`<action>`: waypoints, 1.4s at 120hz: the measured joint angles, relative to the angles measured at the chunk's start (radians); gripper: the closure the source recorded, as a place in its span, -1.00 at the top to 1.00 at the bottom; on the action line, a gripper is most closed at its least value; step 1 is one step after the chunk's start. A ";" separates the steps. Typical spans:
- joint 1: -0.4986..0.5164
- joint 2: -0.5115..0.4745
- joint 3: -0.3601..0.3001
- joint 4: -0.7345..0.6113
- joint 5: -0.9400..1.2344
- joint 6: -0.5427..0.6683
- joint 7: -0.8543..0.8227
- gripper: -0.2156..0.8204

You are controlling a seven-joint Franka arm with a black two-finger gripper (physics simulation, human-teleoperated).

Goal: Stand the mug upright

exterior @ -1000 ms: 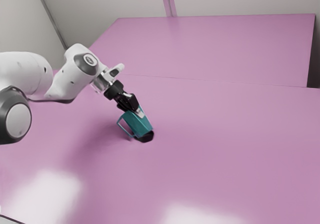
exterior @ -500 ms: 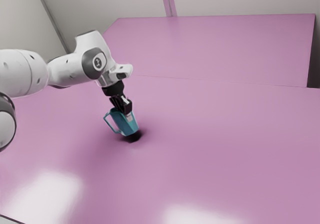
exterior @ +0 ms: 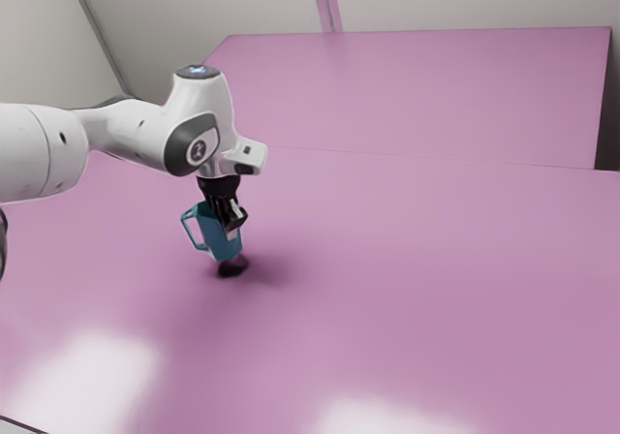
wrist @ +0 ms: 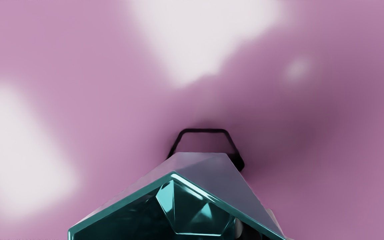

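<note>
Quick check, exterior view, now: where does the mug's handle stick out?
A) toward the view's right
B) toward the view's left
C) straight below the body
B: the handle loops out from the teal mug on the exterior view's left.

The mug [wrist: 212,176] is cut off by the wrist view's edge, the arm [exterior: 39,153] by the exterior view's.

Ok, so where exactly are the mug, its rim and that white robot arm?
Mug [exterior: 219,244]: exterior view, on the lower part of its teal body.
Rim [wrist: 122,203]: wrist view, on the teal edge round the opening.
Robot arm [exterior: 136,136]: exterior view, on its white forearm.
</note>
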 joint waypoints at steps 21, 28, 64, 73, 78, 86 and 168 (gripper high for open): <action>0.003 0.014 -0.002 -0.012 0.006 0.038 -0.046 -0.93; 0.007 0.022 -0.002 -0.015 -0.006 0.051 -0.059 -0.93; 0.013 0.062 -0.006 -0.032 -0.025 0.099 -0.111 -0.93; 0.013 0.062 -0.006 -0.032 -0.027 0.105 -0.119 -0.81; 0.013 0.062 -0.006 -0.032 -0.029 0.107 -0.121 -0.63; 0.011 0.059 -0.005 -0.032 -0.030 0.109 -0.125 -0.34; 0.012 -0.088 0.017 0.292 -0.036 -0.150 -0.147 0.55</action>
